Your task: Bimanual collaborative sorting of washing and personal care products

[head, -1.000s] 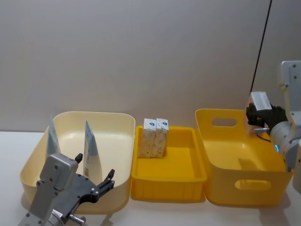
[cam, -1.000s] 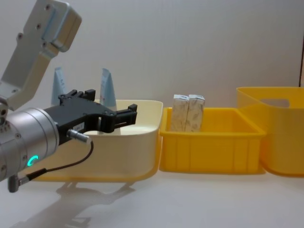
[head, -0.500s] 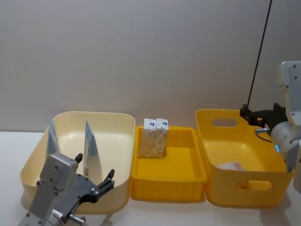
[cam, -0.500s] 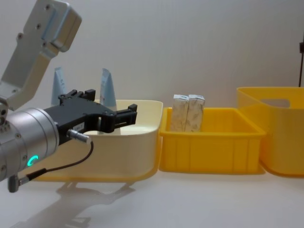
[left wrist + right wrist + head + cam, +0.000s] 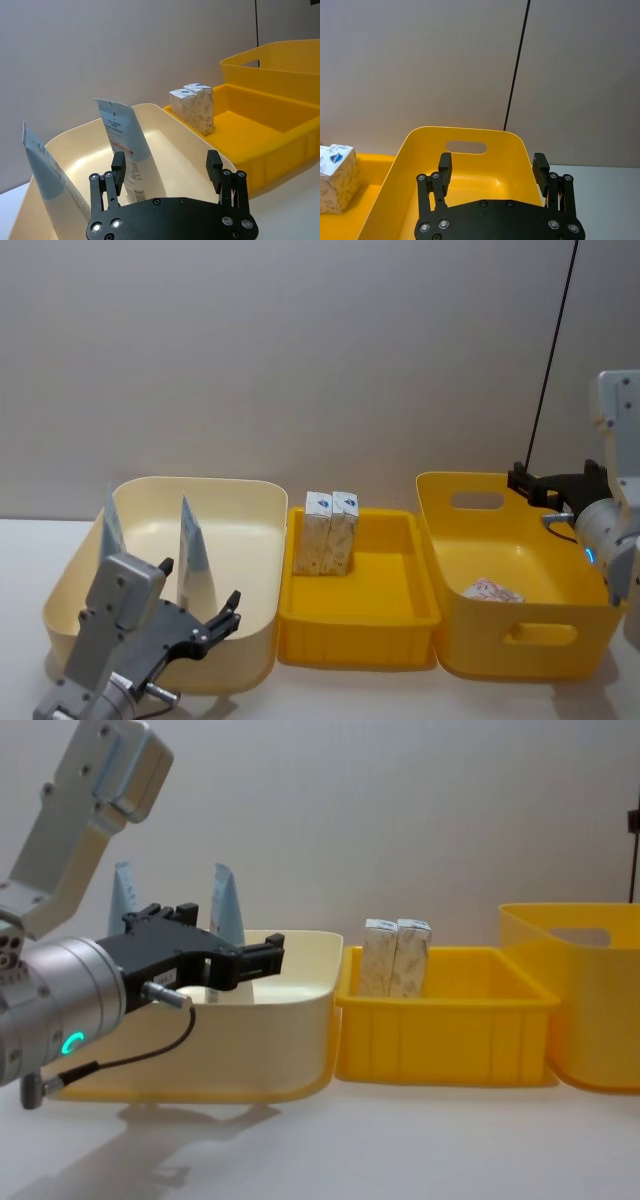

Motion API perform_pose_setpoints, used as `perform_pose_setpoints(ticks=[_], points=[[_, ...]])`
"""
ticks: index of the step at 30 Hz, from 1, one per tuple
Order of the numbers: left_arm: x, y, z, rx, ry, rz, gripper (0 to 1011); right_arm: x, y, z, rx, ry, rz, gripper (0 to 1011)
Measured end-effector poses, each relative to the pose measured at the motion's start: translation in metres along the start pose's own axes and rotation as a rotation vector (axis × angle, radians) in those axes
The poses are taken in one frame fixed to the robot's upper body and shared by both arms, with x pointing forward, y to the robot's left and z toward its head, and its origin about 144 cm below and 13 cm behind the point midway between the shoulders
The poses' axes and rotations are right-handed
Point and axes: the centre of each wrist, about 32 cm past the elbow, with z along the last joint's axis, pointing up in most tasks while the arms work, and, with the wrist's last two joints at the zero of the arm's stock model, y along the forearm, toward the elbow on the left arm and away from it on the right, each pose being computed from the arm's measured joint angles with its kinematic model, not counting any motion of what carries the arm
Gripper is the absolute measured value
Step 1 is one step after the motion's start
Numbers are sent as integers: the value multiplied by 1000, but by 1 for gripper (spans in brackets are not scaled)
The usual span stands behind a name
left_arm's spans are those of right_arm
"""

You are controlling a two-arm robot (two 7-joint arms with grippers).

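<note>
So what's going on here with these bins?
A robot is sorting care products. Its right end effector hangs open over the yellow bin, and a carton lies inside. Its left end effector is open at the cream bin holding two tubes. Two cartons stand in the middle tray.

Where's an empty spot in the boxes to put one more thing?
Most room: the yellow tray, in front of and right of its two cartons. The big yellow bin is bare right of and behind the lying carton. The cream bin is crowded: two tubes, the open left gripper at its front rim, only its back right free.
</note>
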Motion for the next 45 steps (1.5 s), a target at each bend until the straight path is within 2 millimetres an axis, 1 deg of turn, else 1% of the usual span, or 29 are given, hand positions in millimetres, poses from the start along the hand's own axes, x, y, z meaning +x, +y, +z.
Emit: perform_pose_setpoints(ticks=[12,14,23,30,45], points=[[10,-18,1,20,-2,7,1003,0,0,0,0,0,0,1001],[14,-24,1,26,-2,7,1002,0,0,0,0,0,0,1001],[20,-36,2,30,-6,1,1003,0,0,0,0,0,0,1001],[27,-49,4,35,-18,-8,1003,0,0,0,0,0,0,1001],[33,-73,6,54,-43,-28,1003,0,0,0,0,0,0,1001]])
